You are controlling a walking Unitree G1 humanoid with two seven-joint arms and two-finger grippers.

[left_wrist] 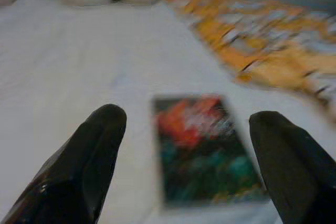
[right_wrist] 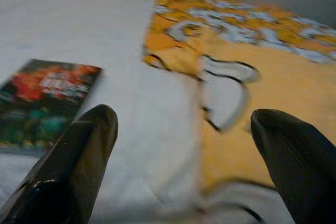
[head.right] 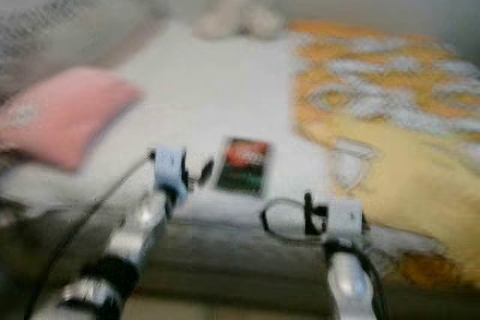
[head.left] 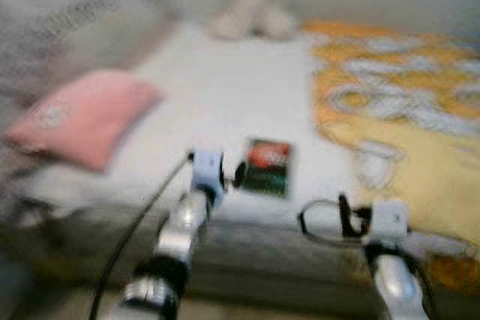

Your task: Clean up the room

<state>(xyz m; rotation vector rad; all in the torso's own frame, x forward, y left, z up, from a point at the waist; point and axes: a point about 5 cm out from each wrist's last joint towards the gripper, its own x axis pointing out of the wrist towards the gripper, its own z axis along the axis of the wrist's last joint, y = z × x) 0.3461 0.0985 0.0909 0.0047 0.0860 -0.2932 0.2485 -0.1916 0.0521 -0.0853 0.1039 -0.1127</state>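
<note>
A book (head.left: 268,166) with a red and dark green cover lies flat on the white bed sheet (head.left: 225,88) near the bed's front edge. My left gripper (left_wrist: 186,124) is open and points at the book (left_wrist: 202,148), which lies just ahead between the two black fingers (left_wrist: 94,150). My right gripper (right_wrist: 184,129) is also open, over the bed's edge to the right of the book (right_wrist: 44,103), facing the yellow and orange blanket (right_wrist: 262,87). The eye views are blurred.
A pink pillow (head.left: 86,114) lies at the left of the bed. A pale plush toy (head.left: 251,13) sits at the far end by the wall. The crumpled yellow blanket (head.left: 409,110) covers the right half. Bare sheet lies between pillow and book.
</note>
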